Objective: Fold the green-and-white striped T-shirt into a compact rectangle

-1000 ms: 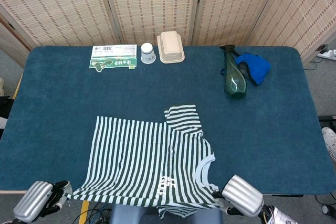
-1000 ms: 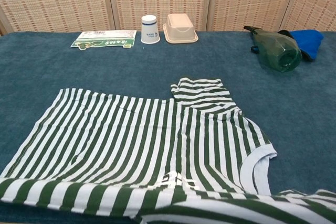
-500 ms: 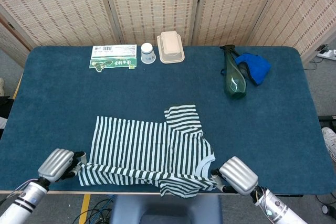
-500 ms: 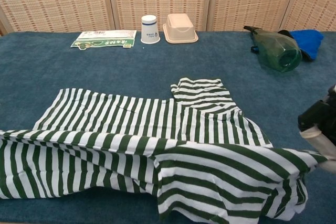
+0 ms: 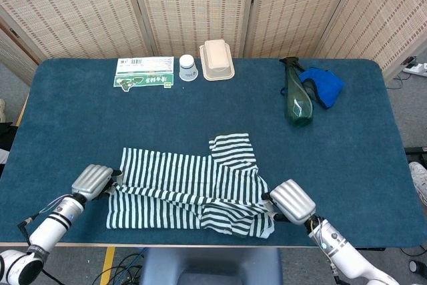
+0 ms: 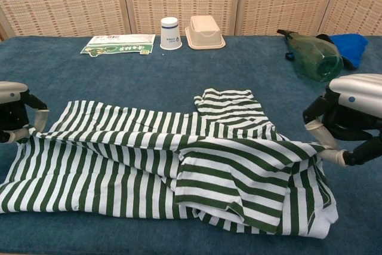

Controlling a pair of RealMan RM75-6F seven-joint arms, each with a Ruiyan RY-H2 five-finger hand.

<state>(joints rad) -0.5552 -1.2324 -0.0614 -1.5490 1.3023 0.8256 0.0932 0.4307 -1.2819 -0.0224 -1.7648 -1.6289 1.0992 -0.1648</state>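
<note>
So the green-and-white striped cotton T-shirt (image 5: 190, 191) is lying on the near half of the dark blue felt-covered table (image 5: 80, 125), partly folded over itself. The near edge is lifted and pulled toward the middle, so there's a raised band of fabric stretched across the shirt between the two hands. One short sleeve (image 6: 230, 107) sticks out flat on the far side.

The left hand (image 5: 93, 181), silver-backed with black fingers, is at the shirt's left end and its fingers are pinched onto the lifted edge there. In the chest view that same left hand (image 6: 17, 120) has the cloth running right into its fingertips. The right hand (image 5: 291, 201) is at the other end, near the collar side, fingers clamped on the fabric; from the chest camera the right hand (image 6: 346, 126) holds the taut fold just above the tabletop.

Along the far edge of the table: a flat green-and-white printed packet (image 5: 143, 73), a small white paper cup (image 5: 188, 67) just beside it, and a beige lidded takeaway box (image 5: 216, 59) next to the cup. Over on the right there's a dark green plastic bottle (image 5: 295, 95) lying on its side, touching a crumpled bright blue cloth (image 5: 323, 86).
</note>
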